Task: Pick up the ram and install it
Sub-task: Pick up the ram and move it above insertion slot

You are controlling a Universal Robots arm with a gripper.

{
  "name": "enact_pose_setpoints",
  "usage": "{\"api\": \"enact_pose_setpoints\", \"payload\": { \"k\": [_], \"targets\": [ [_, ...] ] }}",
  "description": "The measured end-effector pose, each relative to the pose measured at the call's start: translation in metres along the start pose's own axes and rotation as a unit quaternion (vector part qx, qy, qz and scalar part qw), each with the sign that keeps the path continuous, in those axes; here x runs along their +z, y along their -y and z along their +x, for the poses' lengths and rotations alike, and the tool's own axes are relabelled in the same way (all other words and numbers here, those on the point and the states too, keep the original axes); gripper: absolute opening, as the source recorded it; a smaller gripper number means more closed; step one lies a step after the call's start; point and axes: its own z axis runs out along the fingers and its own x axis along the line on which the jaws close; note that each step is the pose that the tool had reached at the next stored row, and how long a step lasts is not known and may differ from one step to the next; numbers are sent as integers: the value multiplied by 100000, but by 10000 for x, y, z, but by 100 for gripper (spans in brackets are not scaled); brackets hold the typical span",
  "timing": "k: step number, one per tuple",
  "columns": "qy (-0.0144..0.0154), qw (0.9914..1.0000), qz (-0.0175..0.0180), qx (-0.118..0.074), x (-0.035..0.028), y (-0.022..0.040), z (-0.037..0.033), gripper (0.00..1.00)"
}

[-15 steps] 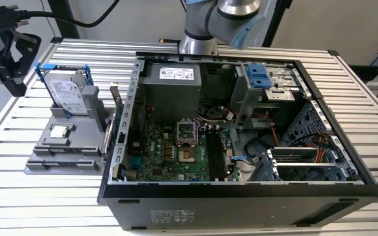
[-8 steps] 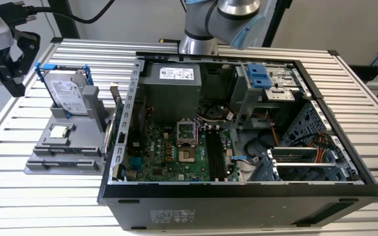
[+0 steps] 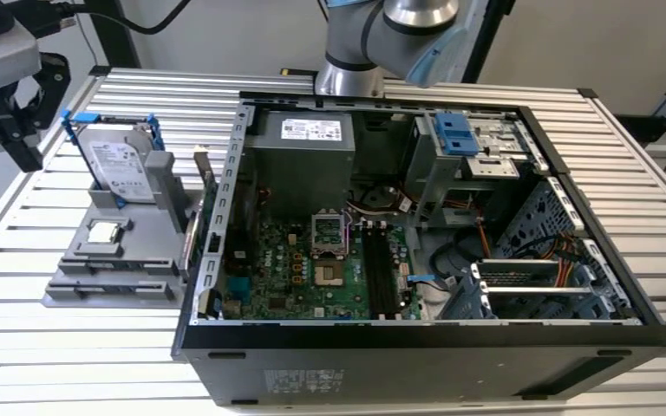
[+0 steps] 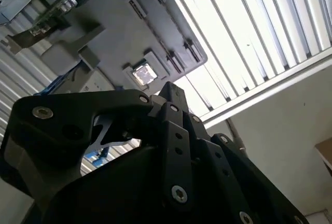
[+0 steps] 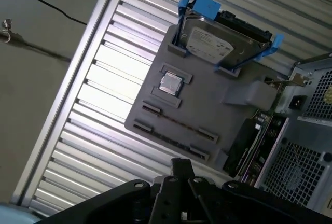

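Near the hard drive [image 3: 119,165], closed jaws

- The hand [image 4: 168,92] looms right up against the camera, all black linkage, bolts and pivot pins.
- Beyond its tip, a grey tray [image 4: 119,32] lies on the slatted counter [image 4: 249,32].
- A small silver square chip [image 4: 144,73] sits in a tray recess, close to the tip.
- Glare streaks along the slats.
- Past the counter's edge, there's pale floor [image 4: 290,130].
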Motion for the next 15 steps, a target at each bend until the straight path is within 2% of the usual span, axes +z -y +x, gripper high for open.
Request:
{"api": "enact_pose_setpoints", "payload": {
  "k": [4,7,11,15],
  "targets": [
    [-202,99946,130,-3290,-1,0,0,0],
    [-358,99835,245,-5730,-1,1,-1,0],
    [-580,99603,429,-8877,-2,0,0,0],
    [-807,99276,621,-11969,-3,0,0,0]
  ]
}}
